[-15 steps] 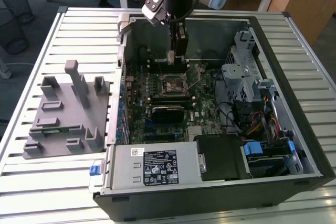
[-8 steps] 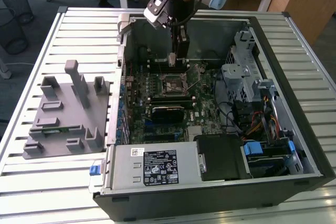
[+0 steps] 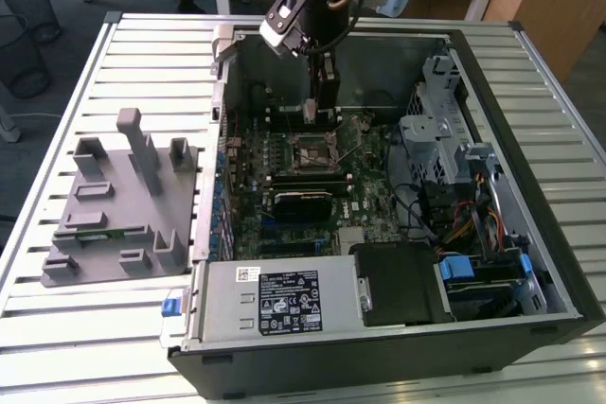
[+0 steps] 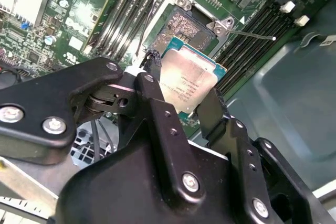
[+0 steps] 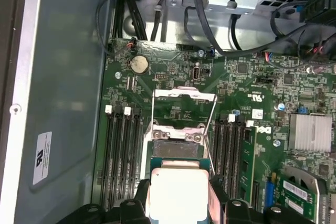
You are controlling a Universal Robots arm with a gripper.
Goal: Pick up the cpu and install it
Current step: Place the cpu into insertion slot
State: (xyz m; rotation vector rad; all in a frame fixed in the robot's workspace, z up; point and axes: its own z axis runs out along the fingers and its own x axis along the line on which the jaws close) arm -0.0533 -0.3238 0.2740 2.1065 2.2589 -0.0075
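One small flat square silver-topped cpu (image 4: pixel 188 74) gripped in the black two-fingered claw (image 4: pixel 181 92).
We record the fingers (image 4: pixel 157 106) clamped on its opposite edges, holding it clear of the green motherboard (image 4: pixel 79 19) and near the open metal-framed processor socket (image 4: pixel 185 29), which lies bare inside the black computer case (image 3: pixel 398 361).

An open computer case (image 3: pixel 379 352) is lying on the slatted desk (image 3: pixel 76 338); a grey moulded fixture (image 3: pixel 114 205) is sitting beside it, toward the exterior view's left.
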